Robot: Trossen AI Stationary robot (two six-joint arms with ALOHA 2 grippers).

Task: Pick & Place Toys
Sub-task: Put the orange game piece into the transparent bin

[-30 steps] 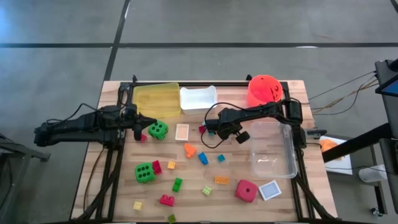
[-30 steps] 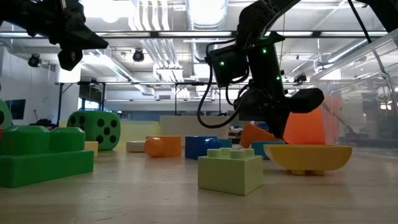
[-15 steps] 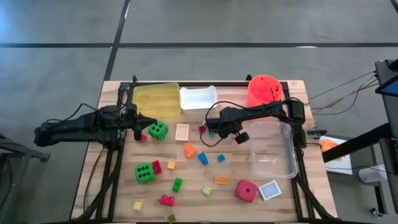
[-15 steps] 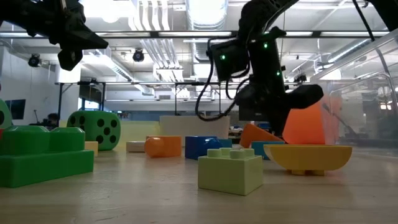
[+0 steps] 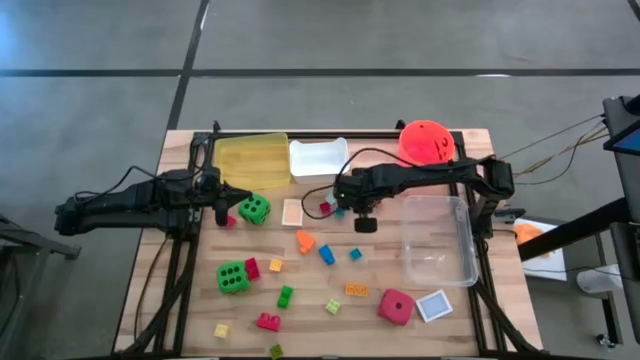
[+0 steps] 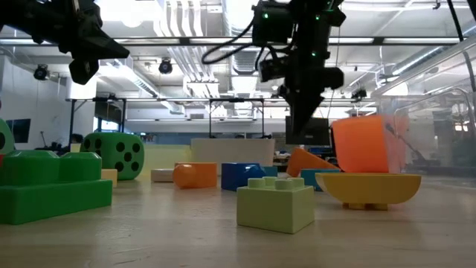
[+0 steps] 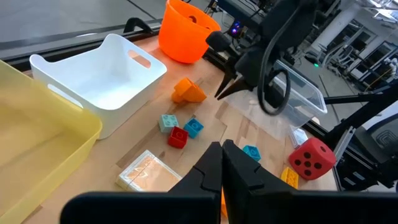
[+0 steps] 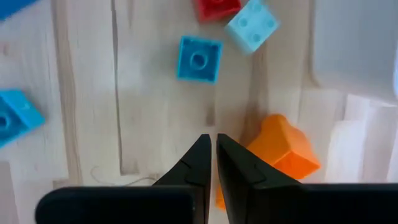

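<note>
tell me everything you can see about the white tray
The white tray is a small rectangular bin of opaque, glossy white plastic with rounded corners, upright walls and slot handles cut into its end walls. It stands upright and looks empty. It sits at the far edge of the wooden table, right beside the yellow tray, close enough that they may touch. Neither gripper touches it; small bricks lie on the table near its front.
</note>
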